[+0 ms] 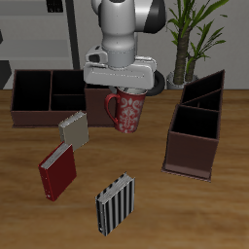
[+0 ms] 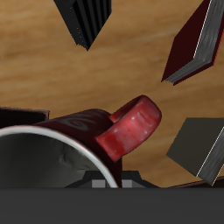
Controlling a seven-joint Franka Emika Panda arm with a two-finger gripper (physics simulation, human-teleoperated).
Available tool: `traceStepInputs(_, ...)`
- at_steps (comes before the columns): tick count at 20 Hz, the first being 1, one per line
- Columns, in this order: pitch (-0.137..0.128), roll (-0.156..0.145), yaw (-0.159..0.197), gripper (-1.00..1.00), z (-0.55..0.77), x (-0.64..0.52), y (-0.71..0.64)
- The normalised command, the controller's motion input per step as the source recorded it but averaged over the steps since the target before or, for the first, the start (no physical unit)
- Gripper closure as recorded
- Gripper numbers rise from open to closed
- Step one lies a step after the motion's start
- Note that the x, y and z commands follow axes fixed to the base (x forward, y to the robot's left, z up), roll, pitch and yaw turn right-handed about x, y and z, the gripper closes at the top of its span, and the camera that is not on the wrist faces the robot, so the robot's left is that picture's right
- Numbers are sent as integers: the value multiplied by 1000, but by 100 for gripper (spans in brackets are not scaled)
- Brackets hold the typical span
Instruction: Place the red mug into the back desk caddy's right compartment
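Observation:
The red mug (image 1: 127, 111), speckled and white inside, hangs from my gripper (image 1: 124, 92), which is shut on its rim and holds it above the table. The mug's handle (image 2: 131, 128) and rim fill the wrist view, with the fingers (image 2: 101, 181) at the rim. The back desk caddy (image 1: 21, 118) lies along the table's back, directly behind the mug. Its end cell (image 1: 98, 100) behind the mug is mostly hidden by the gripper and mug. Its other cells stand open and empty.
A narrower dark brown caddy (image 1: 192, 156) with slanted walls stands beside the mug. A red book (image 1: 57, 173) and a striped book (image 1: 115, 202) stand toward the table's front edge, and a grey book stands just in front of the back caddy. A potted plant (image 1: 187, 39) stands at the back.

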Motion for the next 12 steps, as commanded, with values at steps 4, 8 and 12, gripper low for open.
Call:
traceStepInputs(4, -31, -19, 51, 100, 307, -270, 17)
traceStepInputs(8, -36, -29, 43, 100, 320, -297, -81)
traceStepInputs(12, -7, -19, 13, 100, 205, -290, -175)
